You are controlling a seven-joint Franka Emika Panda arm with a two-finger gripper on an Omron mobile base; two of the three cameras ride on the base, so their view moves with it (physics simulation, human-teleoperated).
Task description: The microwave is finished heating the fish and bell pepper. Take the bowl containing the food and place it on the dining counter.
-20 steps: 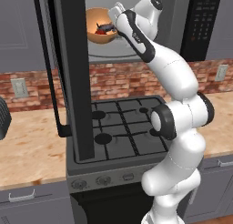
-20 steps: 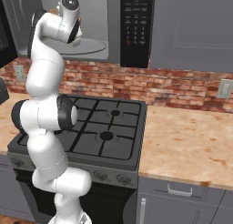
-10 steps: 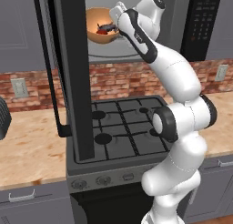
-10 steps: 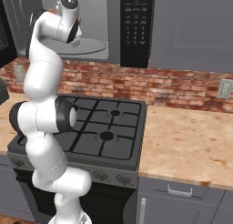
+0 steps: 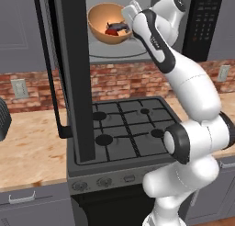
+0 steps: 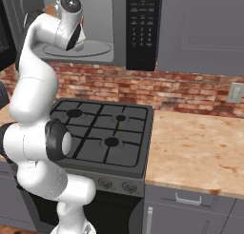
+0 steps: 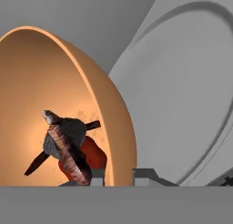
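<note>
In the hand view the gripper (image 7: 119, 178) was closed on the rim of the bowl (image 7: 54, 100), one finger inside the wall and one outside. The fish (image 7: 66, 150) lay across the pepper (image 7: 91, 157) inside the bowl. Further back, the bowl (image 5: 109, 24) was in the open microwave (image 5: 137, 18), apparently lifted a little above the grey turntable (image 5: 121, 49), with the door (image 5: 73, 73) swung out over the stove (image 5: 126, 128). The step in hand seemed to be the taking out; the next move called for pulling the bowl out level, clear of the door.
</note>
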